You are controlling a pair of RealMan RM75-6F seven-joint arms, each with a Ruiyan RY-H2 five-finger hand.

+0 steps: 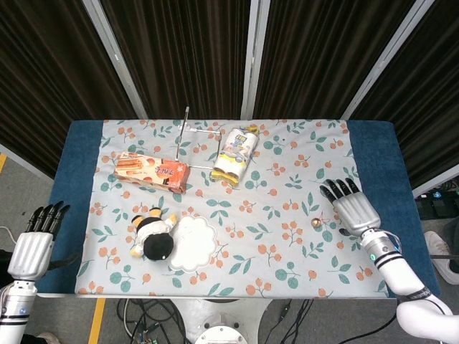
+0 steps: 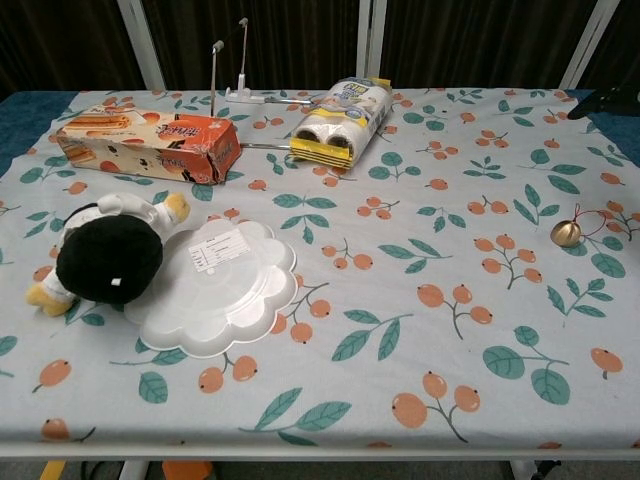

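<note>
My right hand (image 1: 352, 208) hovers over the right part of the table, fingers spread and holding nothing. A small gold bell (image 1: 316, 223) (image 2: 566, 233) with a red loop lies just to its left on the floral cloth. In the chest view only dark fingertips (image 2: 606, 101) of that hand show at the right edge. Off the table's left edge, my left hand (image 1: 34, 242) hangs with fingers straight and apart, empty. The black-and-yellow plush toy (image 1: 153, 236) (image 2: 107, 254) is the nearest thing to it.
A white scalloped plastic lid (image 1: 193, 242) (image 2: 218, 284) lies beside the plush. An orange biscuit box (image 1: 152, 172) (image 2: 146, 143), a yellow-ended roll pack (image 1: 235, 154) (image 2: 342, 122) and a thin wire stand (image 1: 196, 133) (image 2: 240, 70) sit at the back. Blue table cover (image 1: 376, 158) shows at both ends.
</note>
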